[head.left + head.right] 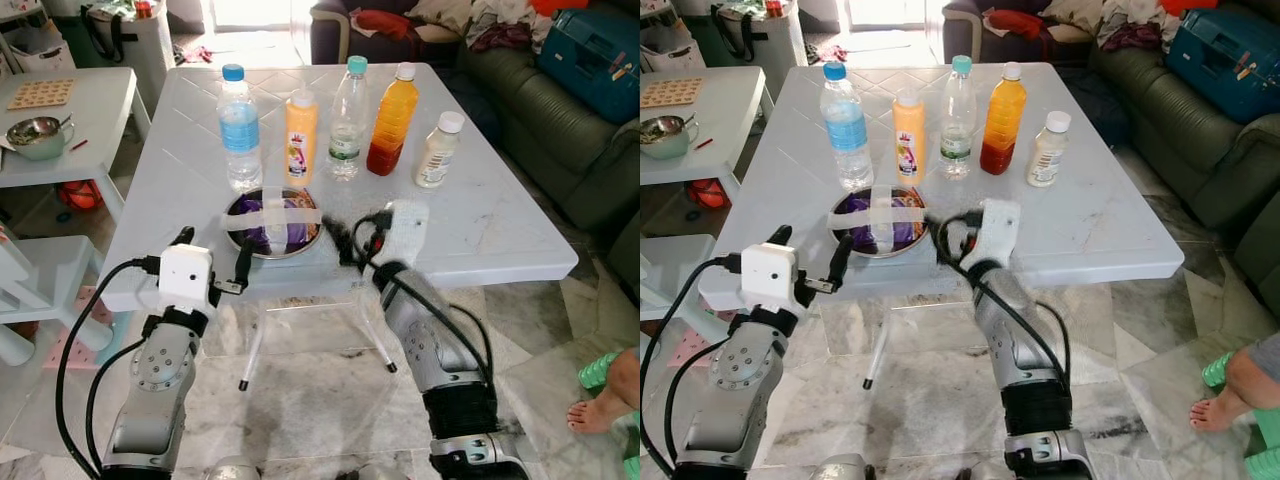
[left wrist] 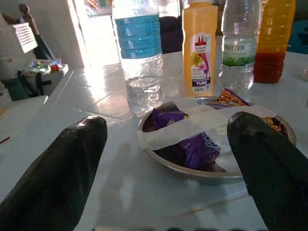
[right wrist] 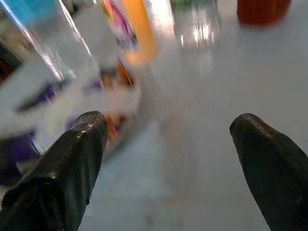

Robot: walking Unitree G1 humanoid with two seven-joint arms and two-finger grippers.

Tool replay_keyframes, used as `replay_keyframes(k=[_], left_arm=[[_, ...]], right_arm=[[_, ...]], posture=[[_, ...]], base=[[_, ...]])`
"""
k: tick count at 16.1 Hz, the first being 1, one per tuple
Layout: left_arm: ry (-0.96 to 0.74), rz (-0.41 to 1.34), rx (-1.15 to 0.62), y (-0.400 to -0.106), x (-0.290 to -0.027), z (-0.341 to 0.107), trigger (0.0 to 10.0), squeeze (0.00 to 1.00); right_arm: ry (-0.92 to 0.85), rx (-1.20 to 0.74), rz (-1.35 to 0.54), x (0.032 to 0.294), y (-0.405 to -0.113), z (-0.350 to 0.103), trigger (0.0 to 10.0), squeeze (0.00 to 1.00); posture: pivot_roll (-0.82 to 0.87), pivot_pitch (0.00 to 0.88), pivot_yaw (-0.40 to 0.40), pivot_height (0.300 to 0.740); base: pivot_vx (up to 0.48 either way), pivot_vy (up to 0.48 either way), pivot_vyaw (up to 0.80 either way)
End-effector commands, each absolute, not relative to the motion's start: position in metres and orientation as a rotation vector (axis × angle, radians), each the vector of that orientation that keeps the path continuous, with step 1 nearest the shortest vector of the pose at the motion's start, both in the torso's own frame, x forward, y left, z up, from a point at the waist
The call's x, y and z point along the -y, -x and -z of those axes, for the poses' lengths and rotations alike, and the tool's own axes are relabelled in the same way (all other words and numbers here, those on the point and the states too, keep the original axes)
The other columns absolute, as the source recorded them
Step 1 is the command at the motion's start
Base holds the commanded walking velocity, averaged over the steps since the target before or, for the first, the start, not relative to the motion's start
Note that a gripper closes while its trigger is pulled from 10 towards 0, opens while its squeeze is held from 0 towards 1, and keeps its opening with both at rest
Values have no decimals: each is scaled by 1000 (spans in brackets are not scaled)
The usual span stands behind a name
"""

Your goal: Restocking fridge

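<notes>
White surface (image 1: 480,220), robot stands at near edge. Five bottles in a row across the middle, all upright, long axes vertical, caps up: blue-cap water bottle (image 1: 238,128), yellow juice bottle (image 1: 300,138), clear green-label bottle (image 1: 347,120), orange-red juice bottle (image 1: 391,120), small pale bottle (image 1: 438,150). Row looks laid out for pickup, gaps between each, so fingers can prob. get round one w/o knocking the next.

Metal bowl (image 1: 272,222) sits nearer the robot, just in front of water + yellow bottles. Purple snack packets inside, white tape strips crossed over top, likely to keep contents in during carry.

Left gripper (image 1: 212,262) at near edge, fingers spread wide, empty, aimed at bowl; wrist view has bowl between the fingertips but not touching. Right gripper (image 3: 168,159) just beside bowl's right rim, fingers also apart, holding nothing; its wrist view blurred, so arm prob. moving.

Judgement: two-arm approach to bowl, grasp not yet made. No fridge in sight. Person's bare foot (image 1: 598,412) on floor at right.
</notes>
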State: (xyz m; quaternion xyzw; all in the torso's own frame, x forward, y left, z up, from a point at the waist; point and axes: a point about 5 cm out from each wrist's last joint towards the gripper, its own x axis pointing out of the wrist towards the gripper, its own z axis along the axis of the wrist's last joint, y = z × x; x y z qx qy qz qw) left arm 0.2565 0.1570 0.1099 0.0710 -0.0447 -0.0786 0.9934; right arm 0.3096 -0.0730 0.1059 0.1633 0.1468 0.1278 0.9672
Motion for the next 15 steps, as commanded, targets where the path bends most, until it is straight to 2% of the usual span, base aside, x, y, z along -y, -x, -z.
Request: replay_keyframes(k=[1, 6, 10, 15], left_arm=[[-150, 162, 99, -257, -156, -114, 10000, 0], [-154, 163, 105, -258, -157, -115, 10000, 0], [-151, 169, 102, -257, -154, -114, 10000, 0], [-149, 170, 104, -257, -153, -114, 10000, 0]], right_arm=[[-366, -342, -285, 58, -305, -102, 10000, 0], [-378, -389, -315, 49, -304, -101, 10000, 0], [-389, -386, -414, 31, -306, -112, 10000, 0], [-402, -447, -399, 29, -308, -107, 10000, 0]], posture=[[133, 0, -50, 740], [136, 0, -49, 740], [139, 0, -50, 740], [142, 2, -52, 740]], base=[[0, 0, 0], [0, 0, 0], [0, 0, 0], [0, 0, 0]])
